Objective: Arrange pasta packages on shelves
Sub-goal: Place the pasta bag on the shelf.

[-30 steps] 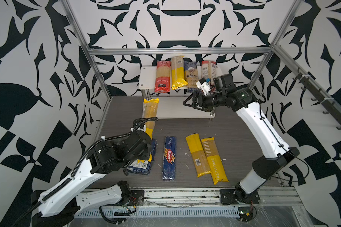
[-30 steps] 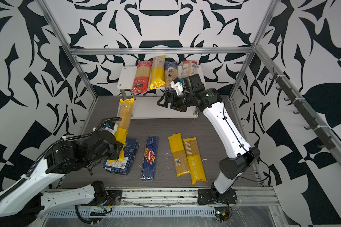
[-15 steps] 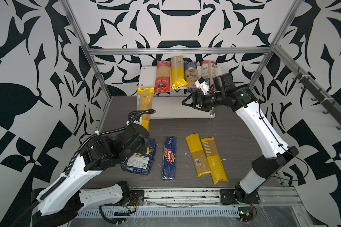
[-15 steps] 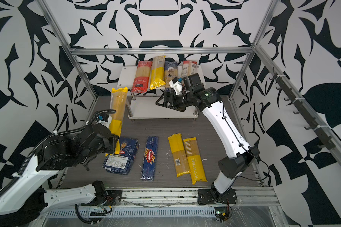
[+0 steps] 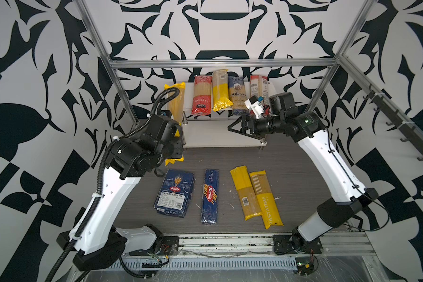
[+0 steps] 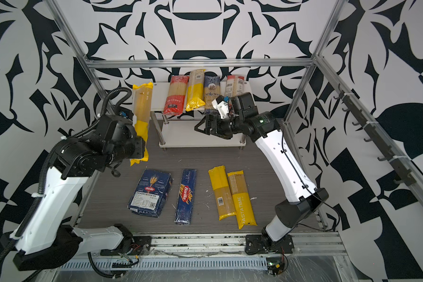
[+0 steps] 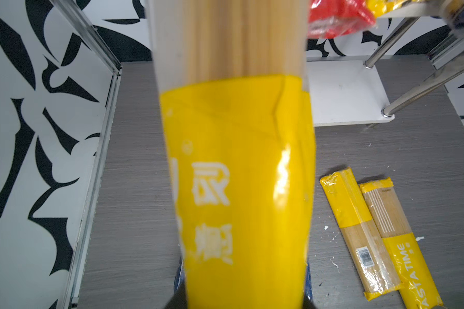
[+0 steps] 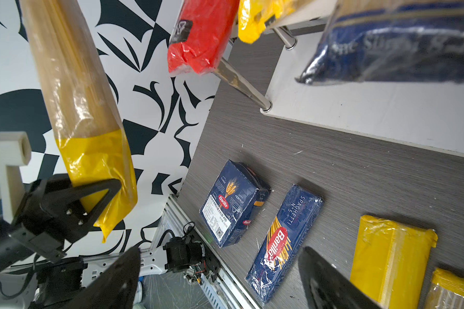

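The left end effector [image 8: 99,198] is clamping the lower yellow band of a long yellow spaghetti bag [image 5: 175,102]. The bag is standing clear of the bench [image 5: 291,171], beside the shelves [image 5: 217,135] on the left arm's side. Both top views are hiding that grip behind the wrist; the right wrist view is showing black fingers pinching the bag.

The right end effector [image 5: 232,127] is hanging in front of the shelves, jaws wide, holding nothing.

The left wrist view is showing white Chinese characters on the held bag (not legible from above).

- **Top board:** it is carrying a red bag [image 5: 202,95], a yellow bag [image 5: 220,94], a blue "ankara" bag [image 5: 237,95] and a red-and-white pack [image 5: 258,90].
- **Bench:** lying here are a wide Barilla pack [image 5: 175,193], a slim Barilla box [image 8: 284,240] reading "SPAGHETTI N°5", and a barcoded yellow bag [image 5: 246,193] touching the "PASTATIME" bag [image 5: 266,200].
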You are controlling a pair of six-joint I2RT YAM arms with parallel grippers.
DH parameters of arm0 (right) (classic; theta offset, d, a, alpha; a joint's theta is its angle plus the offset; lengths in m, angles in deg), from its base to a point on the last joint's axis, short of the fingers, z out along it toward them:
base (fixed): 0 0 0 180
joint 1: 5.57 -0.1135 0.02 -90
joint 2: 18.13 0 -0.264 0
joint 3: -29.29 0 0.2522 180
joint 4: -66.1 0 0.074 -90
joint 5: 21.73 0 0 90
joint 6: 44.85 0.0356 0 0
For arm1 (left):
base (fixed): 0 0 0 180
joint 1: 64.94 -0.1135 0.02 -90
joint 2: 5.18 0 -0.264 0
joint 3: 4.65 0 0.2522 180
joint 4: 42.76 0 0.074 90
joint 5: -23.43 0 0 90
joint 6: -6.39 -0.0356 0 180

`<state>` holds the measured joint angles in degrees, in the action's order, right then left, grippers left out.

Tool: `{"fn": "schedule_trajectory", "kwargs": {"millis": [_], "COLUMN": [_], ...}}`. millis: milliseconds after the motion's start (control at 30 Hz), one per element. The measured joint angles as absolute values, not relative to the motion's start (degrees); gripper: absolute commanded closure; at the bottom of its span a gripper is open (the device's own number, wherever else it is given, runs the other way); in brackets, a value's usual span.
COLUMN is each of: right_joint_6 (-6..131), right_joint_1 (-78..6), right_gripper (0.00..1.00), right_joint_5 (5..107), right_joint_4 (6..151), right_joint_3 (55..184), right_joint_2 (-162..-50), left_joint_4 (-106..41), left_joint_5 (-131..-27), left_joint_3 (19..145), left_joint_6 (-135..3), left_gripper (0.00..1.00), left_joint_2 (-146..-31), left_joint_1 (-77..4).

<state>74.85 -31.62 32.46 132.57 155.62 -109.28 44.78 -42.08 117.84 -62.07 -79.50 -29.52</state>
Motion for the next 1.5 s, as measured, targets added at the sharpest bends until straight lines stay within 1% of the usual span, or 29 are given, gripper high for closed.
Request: {"fn": "schedule_trajectory", "kwargs": {"millis": [267,433,667,900,1233,1333,1400,1433,1500], "right_joint_6": [74.8,74.8,74.8,74.8,74.9,75.0,75.0,75.0,75.0], "right_joint_1": [-28.9,-27.1,-24.9,-23.1,-21.8,-21.8,-21.8,-21.8,-21.7], "right_gripper": [0.05,0.05,0.05,0.05,0.05,0.05,0.05,0.05,0.05], "right_joint_5": [32.5,32.5,32.5,32.8,33.4,33.4,33.4,33.4,33.4], "right_joint_4": [131.7,131.4,131.4,131.5,131.7,131.7,131.8,131.9,132.0], "right_joint_3": [154.1,154.0,154.0,154.0,155.1,155.9,156.0,156.0,156.0], "right_joint_2": [-107.7,-107.7,-107.7,-107.7,-109.3,-110.7,-111.4,-111.7,-112.0], "left_joint_4": [41.8,41.4,40.7,40.3,39.8,39.4,39.2,39.1,39.0], "left_joint_5": [-50.4,-54.7,-60.1,-63.9,-68.0,-69.1,-69.4,-69.6,-70.0], "left_joint_3": [126.8,132.2,144.1,154.4,155.1,155.4,155.7,155.8,155.8], "left_joint_6": [-68.5,-70.6,-72.7,-72.8,-72.7,-72.6,-72.5,-72.5,-72.5], "left_gripper": [1.00,1.00,1.00,1.00,1.00,0.88,0.74,0.70,0.67], "left_joint_2": [-89.5,-95.7,-104.8,-112.5,-116.8,-117.1,-117.2,-117.3,-117.4], "left_joint_1": [-39.1,-43.4,-48.2,-50.8,-52.2,-52.8,-53.1,-53.2,-53.3]}}
